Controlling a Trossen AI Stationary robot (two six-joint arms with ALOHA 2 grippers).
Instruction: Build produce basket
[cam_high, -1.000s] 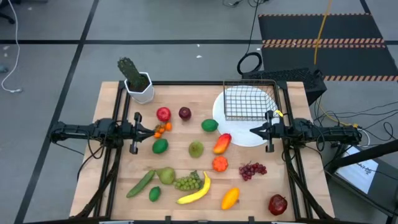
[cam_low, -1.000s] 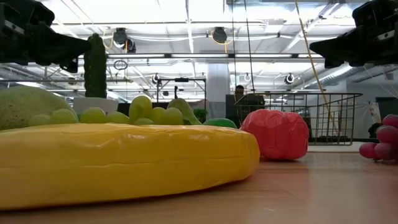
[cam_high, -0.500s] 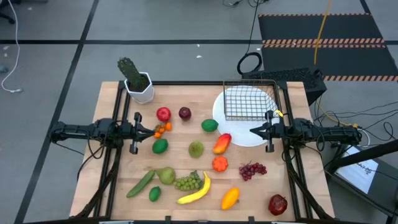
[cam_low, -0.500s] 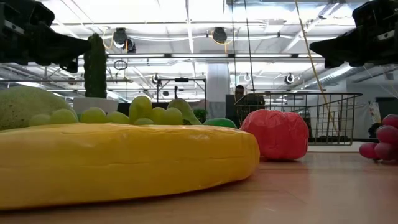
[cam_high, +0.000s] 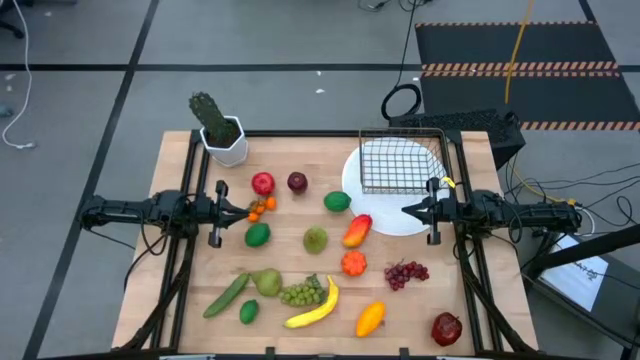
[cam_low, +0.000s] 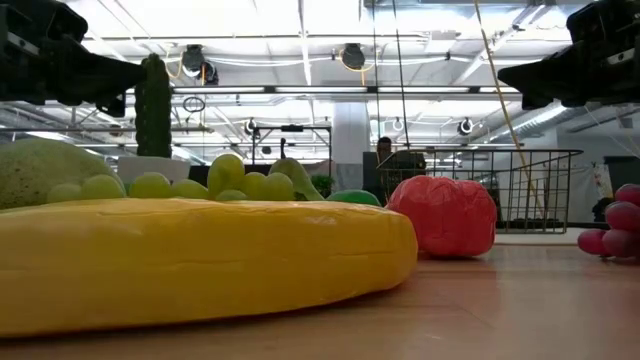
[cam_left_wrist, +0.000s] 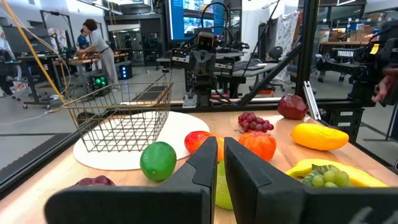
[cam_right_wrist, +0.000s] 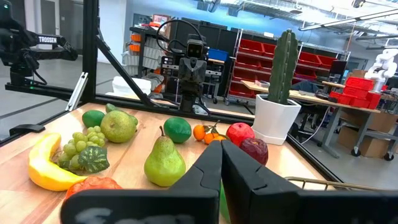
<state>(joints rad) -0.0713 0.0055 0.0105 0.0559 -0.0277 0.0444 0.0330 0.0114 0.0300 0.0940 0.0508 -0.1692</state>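
The wire basket (cam_high: 403, 163) stands with its bottom on the far part of a white plate (cam_high: 378, 215) at the table's far right. The produce lies loose on the wood: a red apple (cam_high: 263, 183), a lime (cam_high: 338, 201), a mango (cam_high: 357, 230), purple grapes (cam_high: 406, 272), green grapes (cam_high: 303, 293), a banana (cam_high: 315, 308) and a cucumber (cam_high: 226, 295). My left gripper (cam_high: 240, 208) hangs shut above the table's left side, next to small oranges (cam_high: 258, 208), pointing level toward the right. My right gripper (cam_high: 406, 210) hangs shut over the plate's near part, pointing toward the left.
A potted cactus (cam_high: 219, 130) stands at the far left corner. A dark red apple (cam_high: 447, 328) and a yellow-orange fruit (cam_high: 369, 318) lie near the front right. Black frame rails run along the table's edges. A person works in the room beyond (cam_left_wrist: 99, 46).
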